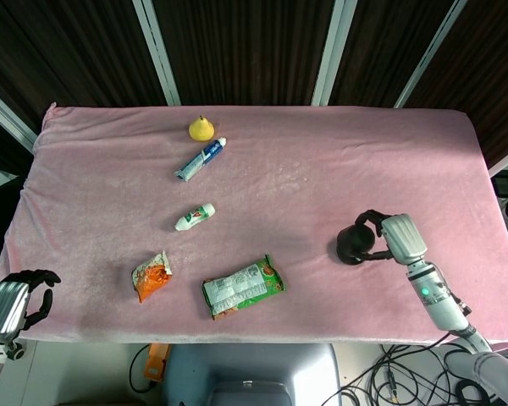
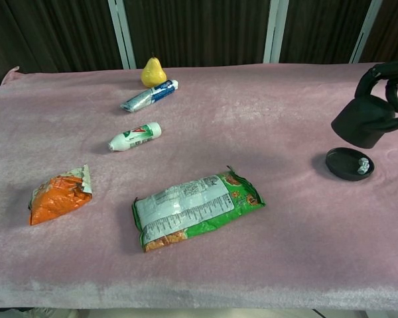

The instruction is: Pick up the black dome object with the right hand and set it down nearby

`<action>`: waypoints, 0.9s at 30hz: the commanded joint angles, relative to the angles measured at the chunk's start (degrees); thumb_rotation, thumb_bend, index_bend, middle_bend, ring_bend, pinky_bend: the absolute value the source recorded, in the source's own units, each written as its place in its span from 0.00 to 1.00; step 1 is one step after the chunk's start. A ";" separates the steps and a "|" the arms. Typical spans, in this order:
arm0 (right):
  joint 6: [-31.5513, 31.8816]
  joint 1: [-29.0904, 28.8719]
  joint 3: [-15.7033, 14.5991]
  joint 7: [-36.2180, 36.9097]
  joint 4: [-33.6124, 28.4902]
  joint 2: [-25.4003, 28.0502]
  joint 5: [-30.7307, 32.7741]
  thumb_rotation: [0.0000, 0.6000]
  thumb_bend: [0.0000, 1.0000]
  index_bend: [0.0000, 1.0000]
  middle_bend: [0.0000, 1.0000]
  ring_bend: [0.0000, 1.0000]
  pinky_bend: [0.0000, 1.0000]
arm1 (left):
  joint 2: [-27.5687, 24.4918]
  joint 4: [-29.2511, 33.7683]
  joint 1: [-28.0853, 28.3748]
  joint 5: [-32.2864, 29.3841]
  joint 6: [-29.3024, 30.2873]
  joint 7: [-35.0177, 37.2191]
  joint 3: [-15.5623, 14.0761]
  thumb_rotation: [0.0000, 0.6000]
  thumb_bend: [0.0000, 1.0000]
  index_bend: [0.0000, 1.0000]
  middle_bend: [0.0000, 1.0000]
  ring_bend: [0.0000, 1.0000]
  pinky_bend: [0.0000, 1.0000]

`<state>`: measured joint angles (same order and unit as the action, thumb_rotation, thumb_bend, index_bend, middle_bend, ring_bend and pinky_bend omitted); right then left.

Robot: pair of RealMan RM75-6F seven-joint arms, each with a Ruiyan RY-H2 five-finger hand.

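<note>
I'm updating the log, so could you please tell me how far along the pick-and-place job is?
Done: the right hand grips the black dome object and holds it above the pink cloth; a round black base disc lies beneath. In hand: carrying it. Left: setting it down nearby and letting go.

I log: pink surface (image 2: 265,252); black dome (image 2: 365,121); yellow pear (image 2: 152,71); blue-white tube (image 2: 149,96); white-green bottle (image 2: 134,136); orange packet (image 2: 58,195); green-white packet (image 2: 196,207).

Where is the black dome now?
In the chest view, the black dome is at the far right, held by the right hand above a black disc.
</note>
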<state>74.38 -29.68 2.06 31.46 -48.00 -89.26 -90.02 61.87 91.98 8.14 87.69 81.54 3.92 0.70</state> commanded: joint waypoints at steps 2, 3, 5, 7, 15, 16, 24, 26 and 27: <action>-2.42 3.41 -0.89 -14.05 -3.55 4.82 2.93 1.00 0.22 0.77 0.66 0.70 0.90 | -0.01 0.08 0.01 0.15 0.01 -0.09 -0.04 1.00 0.57 0.46 0.50 0.42 0.46; -2.85 3.84 -0.85 -15.22 -3.80 4.94 3.53 1.00 0.22 0.77 0.66 0.70 0.90 | 0.00 0.10 -0.02 0.18 0.04 -0.14 -0.07 1.00 0.57 0.46 0.50 0.42 0.46; -3.64 4.69 -0.66 -16.26 -3.58 4.75 4.74 1.00 0.22 0.76 0.66 0.69 0.89 | 0.02 0.11 -0.02 0.17 0.04 -0.19 -0.07 1.00 0.57 0.46 0.50 0.42 0.46; -4.30 5.33 -0.57 -15.87 -2.30 4.06 5.49 1.00 0.22 0.75 0.66 0.68 0.88 | 0.00 0.14 -0.03 0.08 0.01 -0.18 -0.05 1.00 0.57 0.46 0.50 0.42 0.47; -6.20 6.30 -1.29 -11.73 2.80 2.06 5.14 1.00 0.22 0.66 0.56 0.51 0.71 | 0.02 0.17 0.00 0.02 -0.04 -0.37 -0.01 1.00 0.57 0.46 0.50 0.42 0.46; -6.38 6.34 -1.46 -11.26 2.95 2.13 4.93 1.00 0.22 0.62 0.50 0.44 0.65 | 0.02 0.20 -0.02 0.06 0.00 -0.36 -0.04 1.00 0.57 0.46 0.50 0.42 0.46; -7.43 7.07 -3.03 -9.29 -0.16 5.29 3.33 1.00 0.22 0.18 0.09 0.02 0.20 | -0.02 0.23 -0.12 0.21 0.14 -0.33 -0.13 1.00 0.57 0.46 0.50 0.42 0.46; -6.25 7.51 -3.27 -8.94 -2.12 6.67 2.64 1.00 0.22 0.09 0.03 0.00 0.14 | 0.02 0.19 -0.08 0.17 0.10 -0.37 -0.08 1.00 0.57 0.46 0.50 0.42 0.46; -5.56 7.75 -3.33 -8.82 -3.05 7.32 2.33 1.00 0.22 0.05 0.01 0.00 0.13 | 0.02 0.20 -0.06 0.14 0.07 -0.40 -0.07 1.00 0.57 0.46 0.50 0.42 0.46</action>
<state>67.92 -22.37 -0.99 22.30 -49.84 -82.98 -87.07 61.89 92.18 8.07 87.83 81.60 3.52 0.62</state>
